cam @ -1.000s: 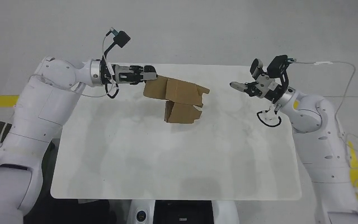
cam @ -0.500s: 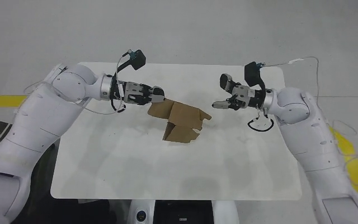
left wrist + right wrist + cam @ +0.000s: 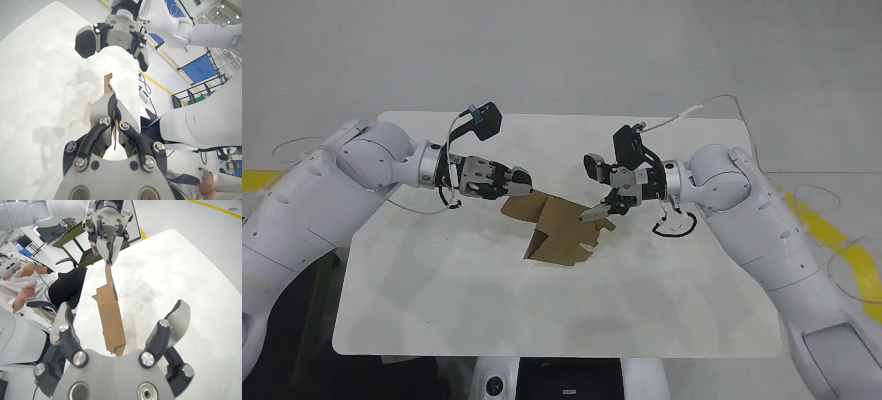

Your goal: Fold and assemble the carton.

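A flattened brown carton (image 3: pixel 560 230) hangs tilted over the middle of the white table (image 3: pixel 442 290), its lower end well above the surface. My left gripper (image 3: pixel 519 184) is shut on the carton's left flap; in the left wrist view the fingertips (image 3: pixel 113 110) pinch the cardboard edge (image 3: pixel 107 83). My right gripper (image 3: pixel 594 192) stands open at the carton's right end, one finger on each side of it. From the right wrist, the carton (image 3: pixel 111 321) runs between the spread fingers (image 3: pixel 64 317) up to the left gripper (image 3: pixel 109 260).
A black cable loop (image 3: pixel 678 224) hangs by the right wrist. Bare table surface lies in front of the carton and to both sides. The table's far edge is just behind both grippers.
The right gripper has moved left from the table's right side to the carton's right end. The left gripper has carried the carton slightly right and toward the front.
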Controlling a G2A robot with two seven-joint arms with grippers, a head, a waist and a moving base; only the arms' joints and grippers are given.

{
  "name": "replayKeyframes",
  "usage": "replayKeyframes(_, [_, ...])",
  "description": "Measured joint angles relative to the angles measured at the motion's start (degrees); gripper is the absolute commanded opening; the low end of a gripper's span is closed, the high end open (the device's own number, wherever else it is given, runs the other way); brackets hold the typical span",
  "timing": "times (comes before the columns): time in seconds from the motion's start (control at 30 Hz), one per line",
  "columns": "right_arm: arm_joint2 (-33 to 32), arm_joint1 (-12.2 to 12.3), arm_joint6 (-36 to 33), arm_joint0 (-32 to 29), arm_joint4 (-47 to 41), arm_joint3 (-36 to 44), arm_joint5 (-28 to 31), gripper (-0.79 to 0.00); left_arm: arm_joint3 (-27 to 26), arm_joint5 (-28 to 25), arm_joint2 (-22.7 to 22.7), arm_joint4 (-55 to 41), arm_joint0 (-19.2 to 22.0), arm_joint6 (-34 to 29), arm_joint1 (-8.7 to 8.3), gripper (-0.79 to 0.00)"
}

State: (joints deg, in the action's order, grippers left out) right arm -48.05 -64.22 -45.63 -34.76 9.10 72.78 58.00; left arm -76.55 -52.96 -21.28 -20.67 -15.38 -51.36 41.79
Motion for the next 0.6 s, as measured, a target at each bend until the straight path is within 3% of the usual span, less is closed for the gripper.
replayKeyframes(0.4, [6.3, -1.3, 5.1, 2.4, 3.6, -2.7, 0.0, 0.0, 0.5, -4.3, 10.6, -4.5, 7.0, 4.3, -1.38, -0.785])
replayKeyframes(0.43, [6.6, -1.3, 5.7, 2.5, 4.1, -2.8, 0.0, -0.052, 0.5, -4.5, 11.2, -4.6, 7.4, 4.5, -1.46, -0.785])
replayKeyframes(0.47, [6.9, -1.4, 6.3, 2.6, 4.5, -2.9, 0.0, -0.185, 0.4, -4.7, 11.5, -4.7, 7.6, 4.7, -1.53, -0.785])
replayKeyframes(0.5, [7.3, -1.4, 6.9, 2.6, 5.0, -3.0, 0.0, -0.391, 0.3, -4.7, 11.6, -4.7, 7.7, 4.7, -1.59, -0.785])
replayKeyframes(0.6, [8.5, -1.5, 8.0, 2.8, 5.6, -3.3, 0.0, -0.462, 0.1, -4.5, 11.5, -4.6, 7.6, 4.5, -1.68, -0.785])
